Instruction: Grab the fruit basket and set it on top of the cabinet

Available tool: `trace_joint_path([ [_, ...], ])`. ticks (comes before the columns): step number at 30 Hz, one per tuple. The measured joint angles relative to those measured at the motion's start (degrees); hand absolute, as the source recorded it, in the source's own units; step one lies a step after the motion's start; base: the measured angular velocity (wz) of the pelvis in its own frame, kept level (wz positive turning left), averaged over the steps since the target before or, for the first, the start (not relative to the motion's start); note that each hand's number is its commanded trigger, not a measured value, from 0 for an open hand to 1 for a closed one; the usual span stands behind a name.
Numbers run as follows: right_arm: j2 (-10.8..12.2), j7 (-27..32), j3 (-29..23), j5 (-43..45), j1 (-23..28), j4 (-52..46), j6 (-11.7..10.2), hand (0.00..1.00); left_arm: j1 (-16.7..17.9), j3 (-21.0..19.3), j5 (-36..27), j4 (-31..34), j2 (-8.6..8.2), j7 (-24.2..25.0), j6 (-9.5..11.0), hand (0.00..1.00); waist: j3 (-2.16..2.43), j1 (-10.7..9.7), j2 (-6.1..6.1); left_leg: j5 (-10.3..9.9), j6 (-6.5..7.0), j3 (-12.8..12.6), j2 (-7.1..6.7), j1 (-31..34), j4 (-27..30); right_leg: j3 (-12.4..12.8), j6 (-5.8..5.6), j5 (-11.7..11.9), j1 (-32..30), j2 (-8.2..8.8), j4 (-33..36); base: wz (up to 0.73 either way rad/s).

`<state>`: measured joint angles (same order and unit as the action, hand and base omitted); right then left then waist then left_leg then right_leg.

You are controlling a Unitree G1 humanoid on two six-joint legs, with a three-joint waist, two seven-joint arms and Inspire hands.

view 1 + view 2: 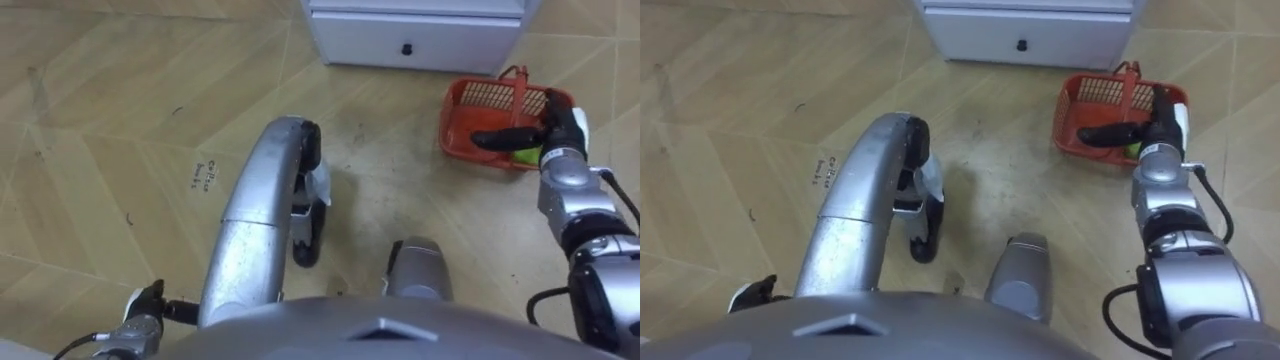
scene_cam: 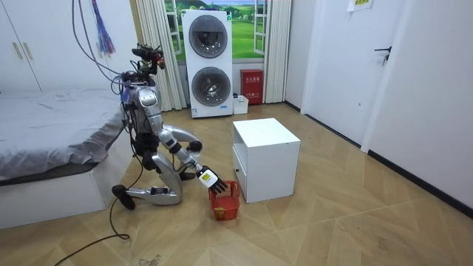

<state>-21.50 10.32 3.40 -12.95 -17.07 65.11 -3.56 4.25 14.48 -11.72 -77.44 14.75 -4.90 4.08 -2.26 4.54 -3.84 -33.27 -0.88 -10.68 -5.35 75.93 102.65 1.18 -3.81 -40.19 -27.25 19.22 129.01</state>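
In your left eye view the red fruit basket [image 1: 470, 112] sits on the floor at upper right, and your right hand [image 1: 553, 128] is over its right side, fingers spread, gripping nothing. Your left hand [image 1: 140, 318] is at lower left, and I cannot tell its state. In the room view the robot kneels beside the bed [image 2: 44, 125].

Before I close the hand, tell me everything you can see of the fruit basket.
The fruit basket is small, red-orange, seemingly plastic, with lattice walls and a thin handle standing upright. It sits level on the wooden floor, just in front of the white cabinet. Something yellow-green lies inside. The right hand reaches over it beside the handle, fingers straight across the opening; whether they touch the basket is unclear.
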Motion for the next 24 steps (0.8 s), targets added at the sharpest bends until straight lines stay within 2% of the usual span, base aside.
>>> trace_joint_path([
  [4,-2.36,-1.2,0.5,-2.45,-0.35,1.96,0.0,0.0,-0.01,-0.03,-0.03,0.07,0.4,1.15,-0.3,0.0,-0.05,1.39,0.21,0.3,0.53,-0.95,0.13,0.31,-0.14,0.0,-0.14,-0.12,-0.69,0.86,0.35,0.01],
  [5,-3.01,-1.68,0.82,-2.6,-1.1,3.02,0.01,0.0,-0.05,-0.03,-0.05,0.22,0.8,1.81,-0.32,0.0,-0.16,1.88,0.06,0.5,0.76,-1.34,0.75,0.64,-0.15,0.26,-0.3,-0.28,-1.42,0.84,0.84,0.0],
  [9,-5.62,-2.52,1.07,-2.7,-2.7,6.21,0.08,0.0,0.23,0.03,-0.14,0.22,2.17,3.4,-0.76,0.0,-0.17,2.22,0.31,1.4,1.38,-2.18,1.83,1.43,-0.26,-0.01,-0.22,-0.35,-2.34,0.99,1.44,0.06],
  [13,-8.87,-3.07,2.65,-8.19,-4.21,7.19,0.08,0.0,0.44,0.85,-4.5,0.16,2.6,4.21,-1.59,0.0,-0.28,2.27,0.61,2.65,2.14,-3.46,1.91,3.06,-0.6,0.68,-0.15,-0.53,-4.39,2.22,2.84,0.06],
  [15,-9.42,-3.58,3.33,-10.77,-4.35,8.11,0.09,0.0,0.59,1.53,-4.57,0.41,2.65,4.5,-1.63,0.0,-0.28,2.59,0.62,2.99,2.5,-3.93,1.89,3.41,-0.71,0.87,-0.26,-0.58,-4.98,2.71,3.14,0.03],
  [18,-9.68,-4.41,4.43,-15.02,-5.51,8.67,1.21,0.0,1.08,3.33,-5.76,1.61,2.69,4.66,-1.87,0.0,-0.49,3.39,0.23,3.42,2.98,-4.85,2.57,4.48,-0.73,2.11,-0.28,-0.6,-7.19,3.04,4.14,-0.03],
  [24,-9.95,-6.16,6.73,-21.32,-6.72,10.28,1.25,0.0,1.1,3.94,-6.97,2.26,2.7,5.55,-2.34,0.0,-0.61,3.65,0.03,3.99,3.23,-5.12,2.61,5.43,-0.76,2.09,-0.29,-0.6,-7.86,3.28,4.6,0.03],
])
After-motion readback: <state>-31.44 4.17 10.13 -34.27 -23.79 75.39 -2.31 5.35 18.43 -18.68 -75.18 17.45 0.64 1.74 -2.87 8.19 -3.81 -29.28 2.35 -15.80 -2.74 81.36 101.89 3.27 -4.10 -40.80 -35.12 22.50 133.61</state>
